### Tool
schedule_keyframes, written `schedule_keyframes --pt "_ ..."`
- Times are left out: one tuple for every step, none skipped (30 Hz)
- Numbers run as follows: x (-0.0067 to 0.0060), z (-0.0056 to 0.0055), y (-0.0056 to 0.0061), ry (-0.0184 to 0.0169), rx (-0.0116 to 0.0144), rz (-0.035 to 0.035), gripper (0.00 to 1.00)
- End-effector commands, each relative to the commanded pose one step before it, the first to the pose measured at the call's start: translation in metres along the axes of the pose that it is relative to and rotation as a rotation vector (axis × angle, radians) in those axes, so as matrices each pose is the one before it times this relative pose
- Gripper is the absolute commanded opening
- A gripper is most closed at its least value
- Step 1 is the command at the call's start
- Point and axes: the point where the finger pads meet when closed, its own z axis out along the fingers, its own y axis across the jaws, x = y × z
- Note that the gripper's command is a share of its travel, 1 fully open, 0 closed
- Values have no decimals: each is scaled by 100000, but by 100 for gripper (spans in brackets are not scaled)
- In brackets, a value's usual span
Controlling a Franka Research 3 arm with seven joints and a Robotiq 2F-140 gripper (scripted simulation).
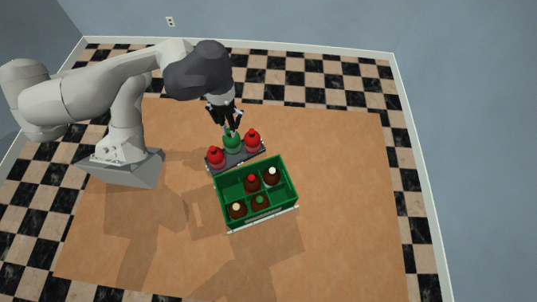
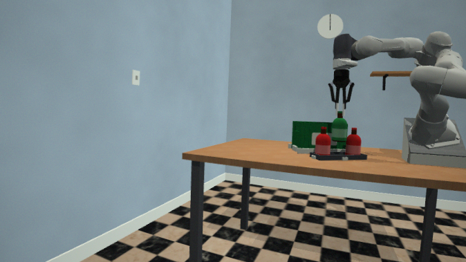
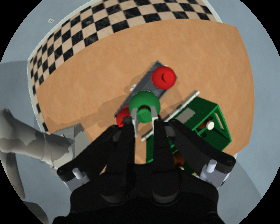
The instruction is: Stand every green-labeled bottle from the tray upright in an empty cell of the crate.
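My gripper (image 1: 228,129) is shut on the neck of the green bottle (image 1: 232,142) and holds it upright, lifted above the dark tray (image 1: 235,157), between two red bottles (image 1: 216,157) (image 1: 252,140) that stand on the tray. In the side view the green bottle (image 2: 339,128) hangs higher than the red ones (image 2: 323,141), under the gripper (image 2: 340,108). The wrist view shows the green cap (image 3: 143,103) between the fingers. The green crate (image 1: 258,192) sits just in front of the tray with four brown bottles; its far left and near right cells are empty.
The robot base (image 1: 119,161) stands on the table to the left of the tray. The crate (image 2: 309,134) is behind the tray in the side view. A small wall shelf (image 2: 390,73) hangs behind the arm.
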Motion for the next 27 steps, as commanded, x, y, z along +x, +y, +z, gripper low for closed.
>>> schedule_keyframes --pt "111 -554 212 549 -633 -308 0" --pt "3 -65 -2 0 0 0 0" --pt "4 -72 -3 0 0 -1 0" --pt "3 -78 -2 0 0 1 0" --pt "4 -84 -2 0 0 1 0" --pt "4 -89 -3 0 0 0 0" --pt "4 -94 -3 0 0 0 0" --pt "0 0 0 0 0 0 0" --pt "0 0 0 0 0 0 0" --pt "5 -99 -3 1 0 -1 0" --pt "5 -104 -3 0 0 0 0" --pt "5 -108 -3 -1 0 1 0" --pt "5 -111 -3 0 0 0 0" --pt "5 -114 -4 0 0 0 0" --pt "6 -117 -4 0 0 -1 0" --pt "5 -120 -3 -1 0 1 0" --pt "5 -121 -3 0 0 0 0" --pt "6 -122 -4 0 0 0 0" --pt "6 -123 -4 0 0 -1 0" --pt "5 -123 -3 -1 0 1 0" --pt "5 -122 -4 0 0 0 0" --pt "6 -121 -4 0 0 -1 0" --pt "6 -119 -4 0 0 -1 0" --pt "5 -118 -3 -1 0 1 0" --pt "0 0 0 0 0 0 0" --pt "0 0 0 0 0 0 0" --pt "5 -115 -3 0 0 0 0"
